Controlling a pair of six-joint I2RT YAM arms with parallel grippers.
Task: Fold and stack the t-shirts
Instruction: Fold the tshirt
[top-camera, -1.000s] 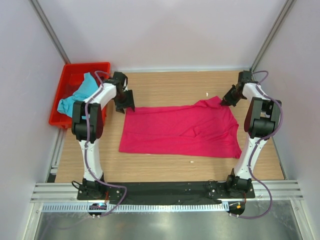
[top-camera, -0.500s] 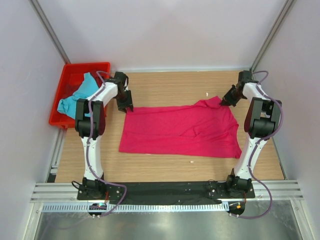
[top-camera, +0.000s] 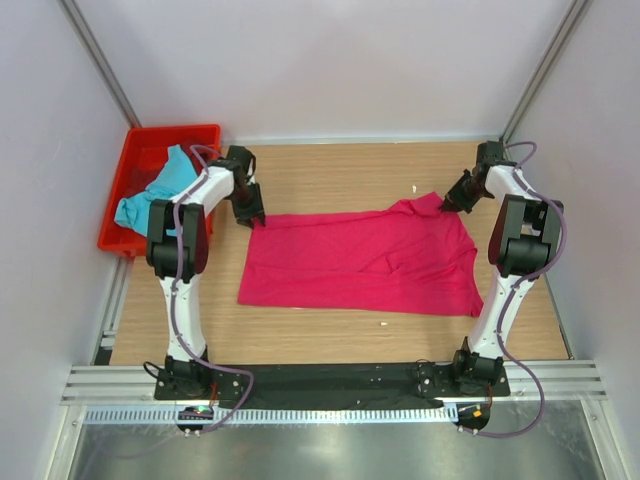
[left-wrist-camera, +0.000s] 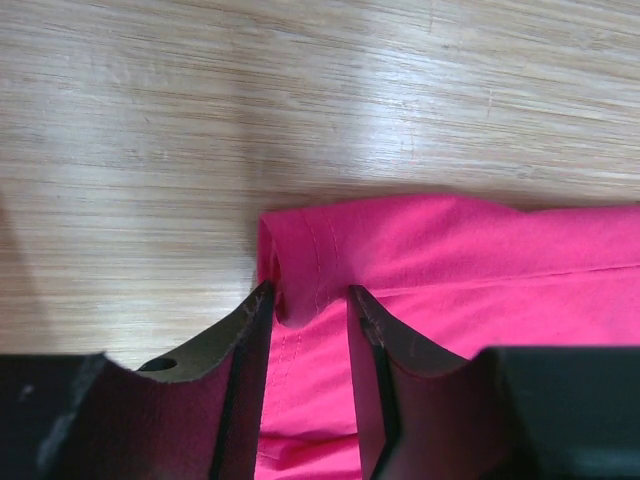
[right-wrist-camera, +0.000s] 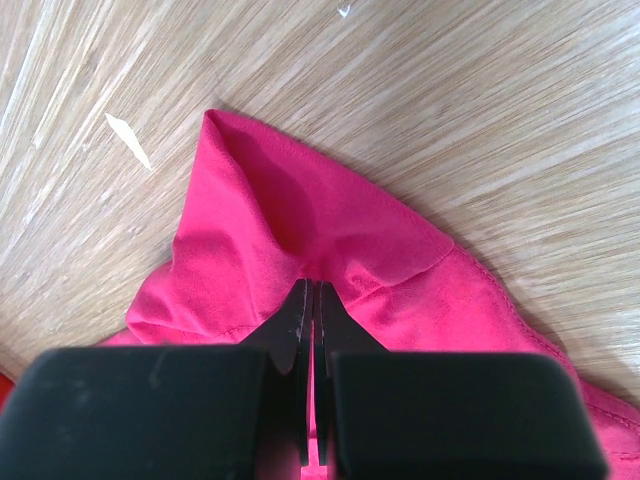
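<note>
Near edge: both arms bolted to a black base strip (top-camera: 330, 380). Just past it is bare table (top-camera: 200, 335), with one white speck (top-camera: 383, 323) well short of either set of fingers.

Pink t-shirt (top-camera: 350, 270) lies spread on the wood, long side running left-right, spanning the gap between the two grippers. Near hem is roughly straight. There are creases toward the right half, and the right end is rumpled.

Left gripper (top-camera: 252, 216) is down at the shirt's far-left corner. Wrist view: fingers (left-wrist-camera: 240, 350) are part-way apart, straddling that corner. The rolled hem sits between the tips and touches the left one, and pink cloth runs back under both fingers. There's a visible gap between the jaws, so I can't tell if it's actually pinching.

Right gripper (top-camera: 447, 204) is at the far-right corner. Wrist view: fingers (right-wrist-camera: 297, 320) are clamped tight together on a pinch of pink cloth. The fabric puckers into the tips and peaks up just beyond them. A white scrap (right-wrist-camera: 128, 140) lies on the wood beyond and left of the tips, clear of the shirt.

Left of the left fingers and a bit beyond: red crate (top-camera: 180, 130) at the table's far-left corner, with the turquoise t-shirt (top-camera: 165, 185) bunched inside it. It's well apart from the pink one, and nothing is folded or stacked.
</note>
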